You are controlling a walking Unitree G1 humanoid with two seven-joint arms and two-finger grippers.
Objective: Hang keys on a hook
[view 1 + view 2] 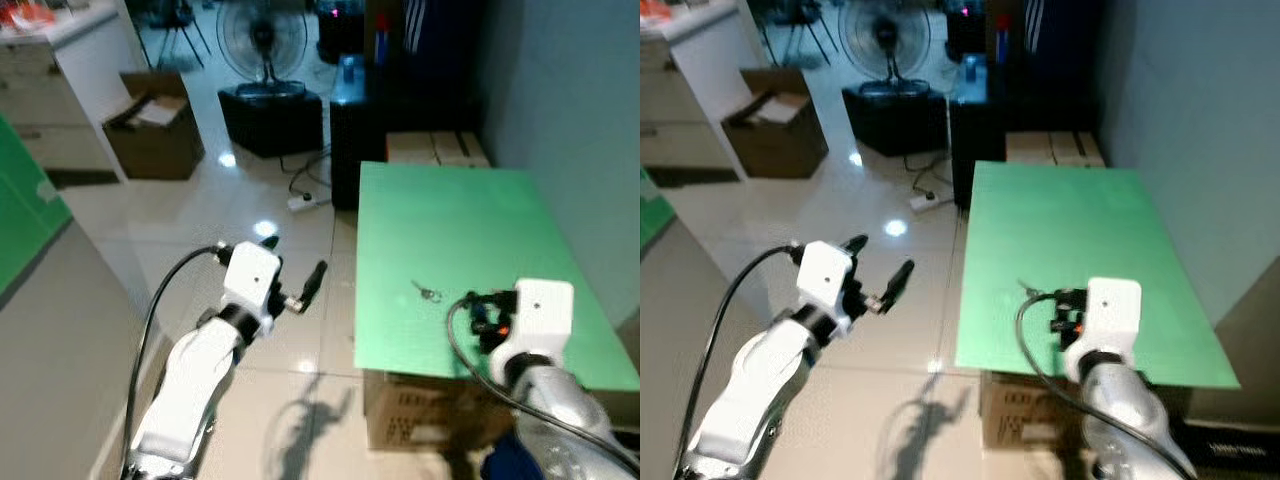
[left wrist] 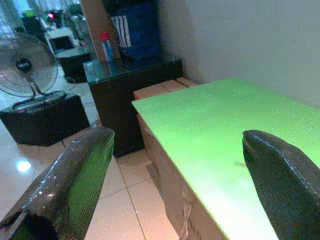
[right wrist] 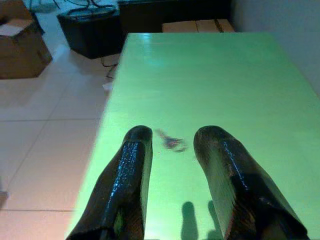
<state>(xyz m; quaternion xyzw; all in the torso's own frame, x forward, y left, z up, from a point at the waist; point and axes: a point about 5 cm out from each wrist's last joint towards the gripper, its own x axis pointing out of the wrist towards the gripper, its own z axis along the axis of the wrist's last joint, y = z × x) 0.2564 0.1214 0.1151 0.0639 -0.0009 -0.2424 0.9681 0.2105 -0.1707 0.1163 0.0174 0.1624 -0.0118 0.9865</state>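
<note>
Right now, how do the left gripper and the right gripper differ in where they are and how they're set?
The left gripper hangs over the tiled floor, beside the green table; the right gripper is above that table, its fingers well above the level of the keys. The left gripper's fingers spread wide; the right's are closer together. Both are open and hold nothing.

green surface (image 1: 470, 250) | fan (image 1: 262, 40) beyond its far left corner | open cardboard box (image 1: 152, 125) left of fan | power strip (image 1: 305, 201) near fan
</note>
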